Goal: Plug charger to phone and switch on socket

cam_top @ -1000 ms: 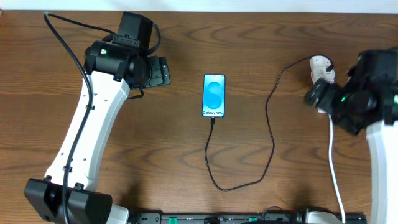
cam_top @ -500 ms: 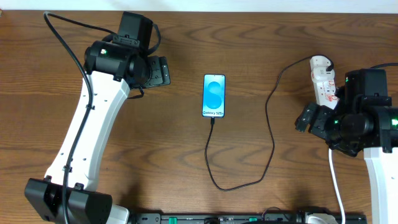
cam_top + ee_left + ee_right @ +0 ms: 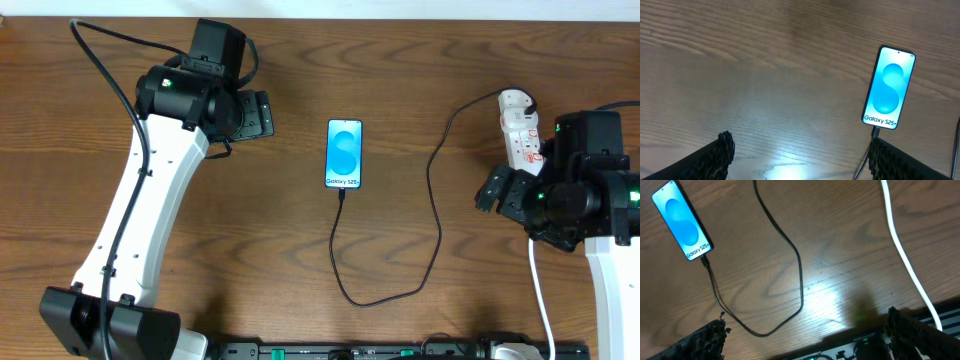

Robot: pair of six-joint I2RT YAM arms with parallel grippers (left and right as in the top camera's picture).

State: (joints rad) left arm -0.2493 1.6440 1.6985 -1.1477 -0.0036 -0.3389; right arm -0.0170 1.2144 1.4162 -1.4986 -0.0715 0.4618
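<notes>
Overhead: socket (image 3: 517,125) is lying far right on the surface (image 3: 250,250), long axis running away from the robot, just beyond the right end effector (image 3: 492,193), fingers standing apart. Charger (image 3: 437,220) is already sitting in the phone (image 3: 344,153). Left end effector (image 3: 258,115), also spread, is hanging well apart. Right wrist is showing the phone, its black charger cable and the socket's white cord (image 3: 905,260).

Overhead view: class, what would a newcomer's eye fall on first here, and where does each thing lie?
The glowing cyan phone at the middle of the dark wooden table stands out first. From its lower end the thin black charger loops down the picture and back up to the white socket at the far right.
</notes>
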